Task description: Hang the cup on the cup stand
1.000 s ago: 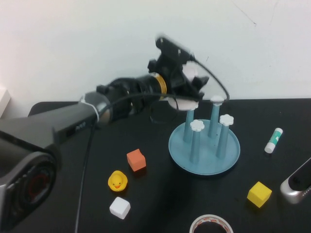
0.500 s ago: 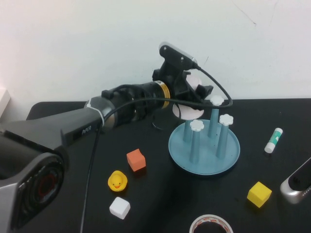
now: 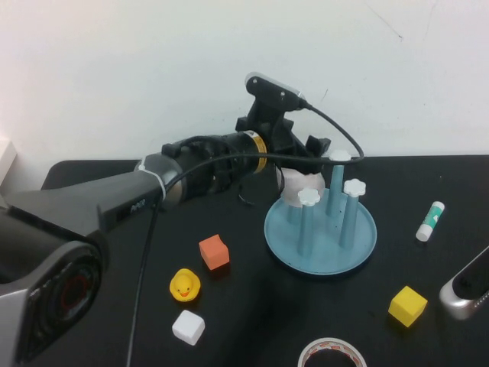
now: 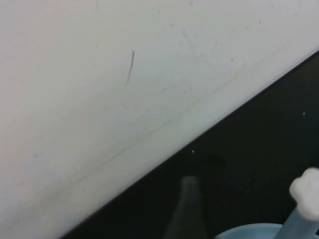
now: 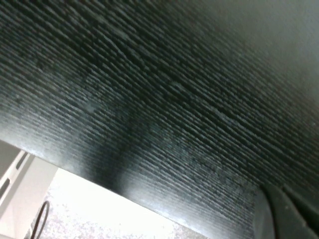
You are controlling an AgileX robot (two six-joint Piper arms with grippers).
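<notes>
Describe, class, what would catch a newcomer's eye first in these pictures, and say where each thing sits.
The left gripper reaches across the table's far side, above the pale pink cup, which sits over the cup stand's far-left peg. A yellow duck and orange cube lie near the left; the right gripper rests parked at the right edge.

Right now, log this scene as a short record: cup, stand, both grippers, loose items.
cup: pale, over the stand's rear-left peg, just below the left gripper
cup stand: light blue dish, three white-capped pegs showing
left gripper: above the stand's back-left edge, jaws wide open above the cup
right gripper: low at the table's right edge, shut
loose items: orange cube, duck, white cube, yellow cube, tape roll, glue stick
</notes>
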